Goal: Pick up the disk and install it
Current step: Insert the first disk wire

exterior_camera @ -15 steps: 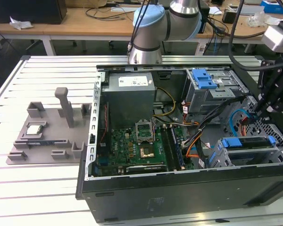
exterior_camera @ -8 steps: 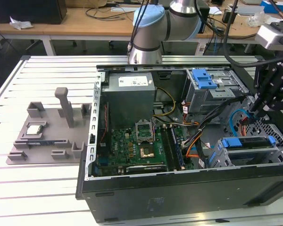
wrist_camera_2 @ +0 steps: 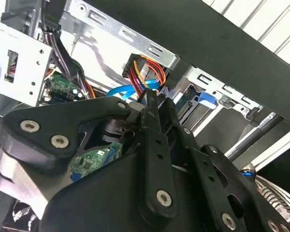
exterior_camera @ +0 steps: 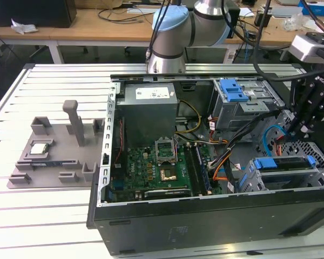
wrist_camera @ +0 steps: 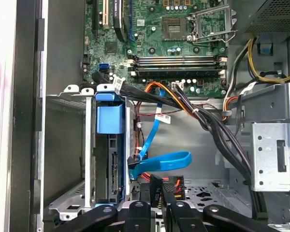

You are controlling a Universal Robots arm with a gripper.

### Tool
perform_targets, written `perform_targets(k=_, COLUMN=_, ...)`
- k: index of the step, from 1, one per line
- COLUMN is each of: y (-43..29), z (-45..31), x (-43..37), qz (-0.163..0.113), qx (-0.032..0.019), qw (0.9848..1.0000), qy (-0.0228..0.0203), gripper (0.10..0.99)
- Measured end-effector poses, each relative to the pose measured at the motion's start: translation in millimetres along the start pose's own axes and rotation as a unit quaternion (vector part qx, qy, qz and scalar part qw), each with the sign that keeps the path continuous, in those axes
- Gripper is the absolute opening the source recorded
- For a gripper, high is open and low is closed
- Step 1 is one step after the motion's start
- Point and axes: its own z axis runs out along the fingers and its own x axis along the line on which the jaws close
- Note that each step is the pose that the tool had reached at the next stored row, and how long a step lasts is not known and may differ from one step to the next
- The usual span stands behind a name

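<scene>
I count one disk [wrist_camera: 109, 159] slotted in its cage [wrist_camera: 70, 145]; my gripper [wrist_camera: 157, 193] pinches a black connector [wrist_camera: 155, 189].

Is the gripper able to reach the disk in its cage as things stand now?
Probably yes. The gripper hangs inside the open case beside the disk, which sits in its grey cage. Nothing solid lies between them, though a blue cable loops close by.
</scene>
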Motion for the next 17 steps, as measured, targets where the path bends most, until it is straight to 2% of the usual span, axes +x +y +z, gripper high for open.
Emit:
perform_targets(k=5, y=0.2, z=0.9, x=11.1, qz=0.000, qx=0.0000, qw=1.0000, qy=0.0000, gripper=0.239)
perform_targets(k=11, y=0.2, z=0.9, x=11.6, qz=0.000, qx=0.0000, qw=1.0000, qy=0.0000, gripper=0.247)
perform_targets(k=12, y=0.2, z=0.9, x=11.6, qz=0.000, qx=0.0000, qw=1.0000, qy=0.0000, gripper=0.314)
perform_targets(k=15, y=1.1, z=-10.6, x=12.4, qz=0.000, qx=0.0006, qw=1.0000, qy=0.0010, gripper=0.314)
perform_targets(k=17, y=1.4, z=-12.3, x=11.9, qz=0.000, qx=0.0008, qw=1.0000, qy=0.0011, gripper=0.314)
